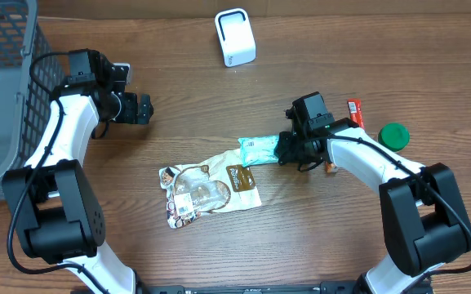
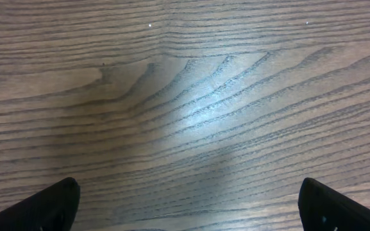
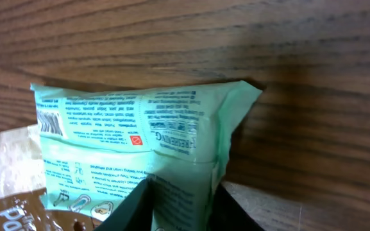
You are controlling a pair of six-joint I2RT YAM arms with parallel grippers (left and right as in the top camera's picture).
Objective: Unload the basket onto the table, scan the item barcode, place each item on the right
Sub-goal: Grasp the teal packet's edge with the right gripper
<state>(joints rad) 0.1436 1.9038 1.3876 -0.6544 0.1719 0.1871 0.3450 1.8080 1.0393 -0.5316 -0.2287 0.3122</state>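
From overhead, I see the mint packet (image 1: 257,149) lying on the table (image 1: 366,49) near the middle, just beside a brown-and-white pouch (image 1: 211,186). My right fingers (image 1: 287,149) are at the packet's right end. The white scanner (image 1: 235,37) stands at the far edge, well apart from the packet. My left fingers (image 1: 142,108) sit off to the left, away from everything. In the left wrist view, those fingers (image 2: 50,205) are spread wide over bare wood, holding nothing. In the right wrist view, my right fingers (image 3: 130,208) pinch the packet's near end from both sides, and the wrapper bunches between them. A barcode (image 3: 50,122) shows on the packet's upper face, at its far left edge. I judge the step in hand to be the grasp, with the scan itself not yet begun. The next move calls for lifting the packet clear of the pouch, carrying it to the scanner and turning the barcode face toward it.
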